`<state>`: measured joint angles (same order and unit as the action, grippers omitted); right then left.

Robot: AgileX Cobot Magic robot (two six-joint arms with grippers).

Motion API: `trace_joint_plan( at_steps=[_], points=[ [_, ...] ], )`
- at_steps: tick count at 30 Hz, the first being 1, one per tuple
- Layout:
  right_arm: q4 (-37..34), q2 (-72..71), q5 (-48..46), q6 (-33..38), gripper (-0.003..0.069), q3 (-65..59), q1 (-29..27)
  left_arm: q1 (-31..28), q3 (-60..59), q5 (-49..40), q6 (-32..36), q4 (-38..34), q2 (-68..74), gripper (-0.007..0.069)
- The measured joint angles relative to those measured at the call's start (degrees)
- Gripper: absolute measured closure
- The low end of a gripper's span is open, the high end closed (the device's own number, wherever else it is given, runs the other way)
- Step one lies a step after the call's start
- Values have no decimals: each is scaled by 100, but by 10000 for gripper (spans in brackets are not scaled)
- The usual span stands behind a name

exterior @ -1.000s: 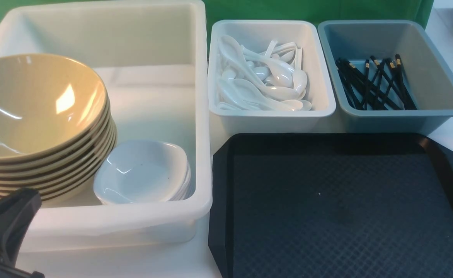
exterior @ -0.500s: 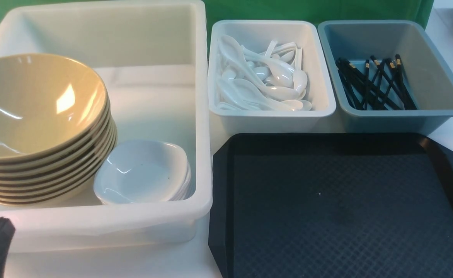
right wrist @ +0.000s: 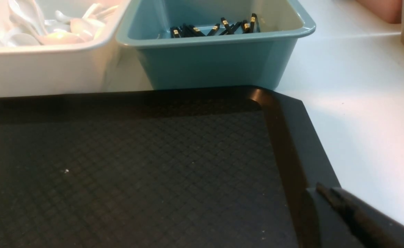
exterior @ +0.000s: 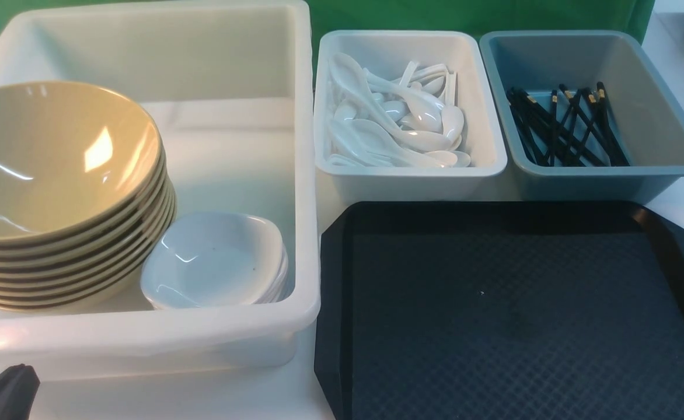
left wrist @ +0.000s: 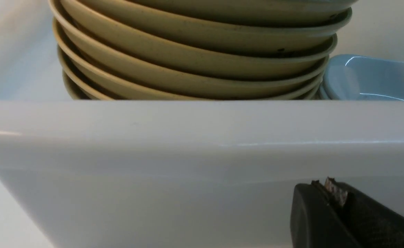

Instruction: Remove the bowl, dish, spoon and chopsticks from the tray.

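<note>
The black tray [exterior: 494, 303] lies at the front right with nothing on it. A stack of mustard-yellow bowls [exterior: 56, 157] stands in the large white tub [exterior: 304, 175], with stacked white dishes [exterior: 213, 259] beside it. Black chopsticks [exterior: 564, 125] lie in the grey tub [exterior: 663, 169]. Several white spoons [exterior: 394, 116] fill the small white tub [exterior: 412, 175]; I cannot tell a marked spoon among them. My left gripper [exterior: 3, 394] is shut and empty, low in front of the big tub's near wall [left wrist: 188, 137]. My right gripper [right wrist: 321, 189] is shut and empty over the tray's right rim [right wrist: 291, 144].
The three tubs line the back and left of the white table. Bare table top [right wrist: 360, 103] runs along the tray's right side. A green backdrop stands behind the tubs.
My left gripper has sunk away from the big tub's front edge toward the bottom left corner of the front view. Nothing else has moved.
</note>
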<state>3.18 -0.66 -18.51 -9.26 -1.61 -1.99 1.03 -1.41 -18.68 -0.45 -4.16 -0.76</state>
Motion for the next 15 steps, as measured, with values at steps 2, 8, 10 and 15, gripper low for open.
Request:
trace_joint_plan(
  at_steps=[2,8,10,15],
  points=[
    [0,0,0,0,598,0,0,0,0,-1,45,-6,0,636],
    [0,0,0,0,592,0,0,0,0,-1,45,-6,0,636],
    [0,0,-5,0,589,0,0,0,0,-1,45,-13,0,636],
    [0,0,-5,0,581,0,0,0,0,-1,45,-20,0,636]
  ],
)
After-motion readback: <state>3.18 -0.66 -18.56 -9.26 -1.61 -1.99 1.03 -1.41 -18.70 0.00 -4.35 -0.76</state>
